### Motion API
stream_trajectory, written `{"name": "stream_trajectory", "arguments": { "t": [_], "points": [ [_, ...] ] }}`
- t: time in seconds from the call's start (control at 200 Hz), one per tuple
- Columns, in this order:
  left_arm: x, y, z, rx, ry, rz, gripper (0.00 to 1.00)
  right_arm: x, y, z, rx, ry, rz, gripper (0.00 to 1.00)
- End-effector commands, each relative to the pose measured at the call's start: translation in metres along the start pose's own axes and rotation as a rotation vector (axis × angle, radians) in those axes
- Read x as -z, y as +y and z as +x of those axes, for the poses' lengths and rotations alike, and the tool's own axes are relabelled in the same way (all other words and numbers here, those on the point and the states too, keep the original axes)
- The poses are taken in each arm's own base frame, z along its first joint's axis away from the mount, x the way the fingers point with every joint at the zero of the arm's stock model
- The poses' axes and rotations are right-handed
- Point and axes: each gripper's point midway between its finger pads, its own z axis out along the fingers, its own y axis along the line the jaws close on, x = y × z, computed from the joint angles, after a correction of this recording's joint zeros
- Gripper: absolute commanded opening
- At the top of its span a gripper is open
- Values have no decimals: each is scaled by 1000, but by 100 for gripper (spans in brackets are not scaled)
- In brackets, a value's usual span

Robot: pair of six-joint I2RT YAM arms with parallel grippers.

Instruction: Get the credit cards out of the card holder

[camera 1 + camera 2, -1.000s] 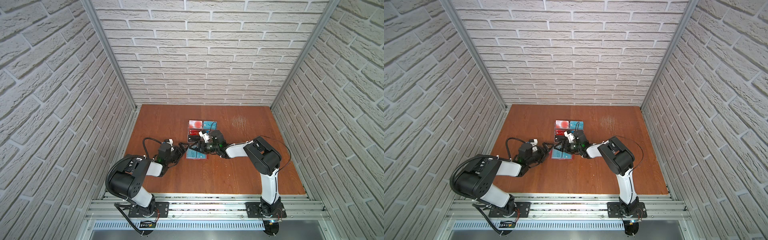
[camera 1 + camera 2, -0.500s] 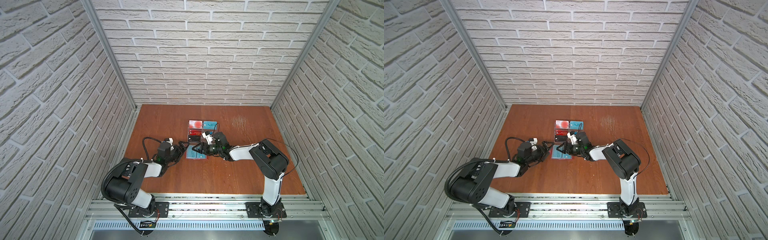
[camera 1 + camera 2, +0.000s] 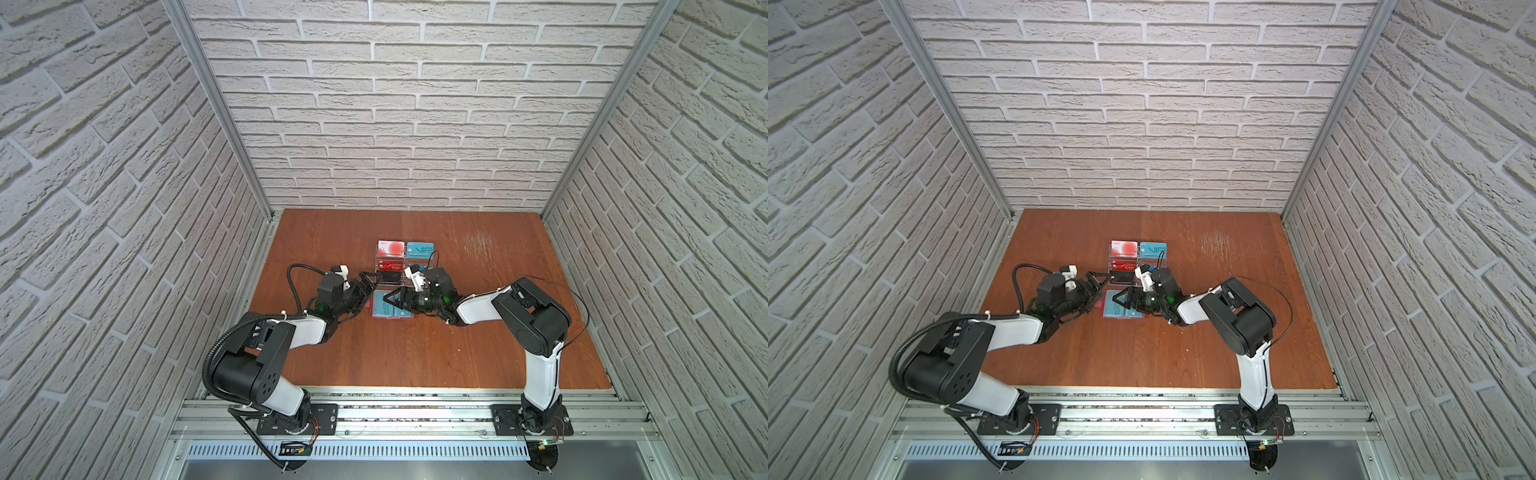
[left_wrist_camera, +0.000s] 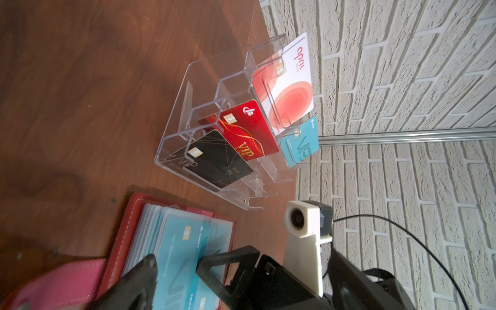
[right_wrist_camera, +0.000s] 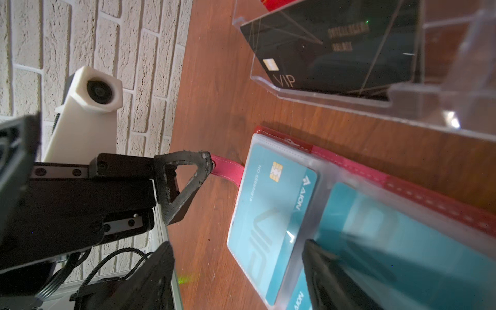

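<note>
Left claw (image 3: pixel 369 291), right claw (image 3: pixel 392 303) spread wide; only wrist views show chip (image 5: pixel 277 171) on teal card (image 5: pixel 271 214).

A robot test cell in a lab: a wooden desk (image 3: pixel 415 361) was boxed in on three sides by white faux-brick panels (image 3: pixel 395 104) set in aluminium posts (image 3: pixel 216 104), with a left arm (image 3: pixel 299 332) and a right arm (image 3: pixel 540 370) bolted to a slotted metal rail (image 3: pixel 415 409) along its front edge.
</note>
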Motion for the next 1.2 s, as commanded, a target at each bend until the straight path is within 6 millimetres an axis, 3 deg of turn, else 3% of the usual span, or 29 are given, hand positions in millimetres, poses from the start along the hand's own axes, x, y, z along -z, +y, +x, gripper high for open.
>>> {"name": "stream_trajectory", "arguments": {
  "t": [0.0,0.235,0.78,1.195],
  "points": [
    [-9,-6,-4,-7,-5,29,98,-4,6,-1,28,-6,-13,77],
    [-21,8,6,7,19,9,98,-6,6,-1,36,-8,-11,77],
    [-22,43,27,65,31,-18,98,-7,21,-17,18,-98,-108,77],
    [-16,48,41,73,32,-21,98,-9,20,-22,1,-125,-115,76]
  ]
}}
